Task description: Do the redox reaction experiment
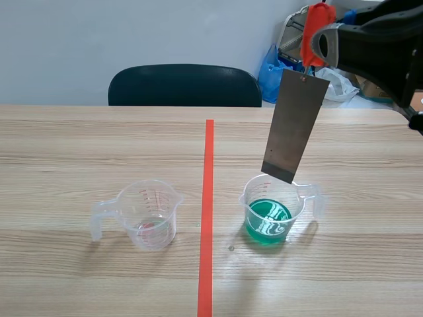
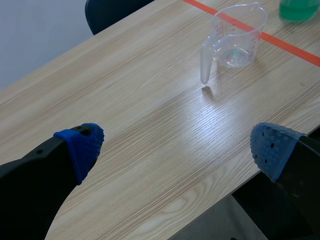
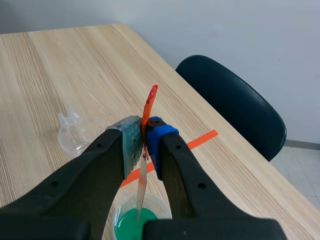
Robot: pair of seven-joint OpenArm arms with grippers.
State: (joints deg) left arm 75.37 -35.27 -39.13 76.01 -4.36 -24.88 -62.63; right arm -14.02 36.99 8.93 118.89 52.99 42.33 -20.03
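Right fingers clamp the metal strip by its orange tab, hanging it tilted over the green cup, looks ready for dipping. Left fingers gape wide above the tabletop, idle.

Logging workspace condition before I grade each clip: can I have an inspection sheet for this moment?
Surface: wooden table with one orange-red tape line down the middle; no spills seen.
Job's things: metal plate hangs tilted over the cup of green liquid, its lower edge near the rim; clear cup stands across the tape, nearly empty.
Clutter: nothing seen.
Grippers: right gripper is shut on the orange-red tab atop the plate; left gripper is open over the table's near edge, holding nothing.
Cables: nothing seen.
Surroundings: dark chair behind the table; blue bag beyond it.
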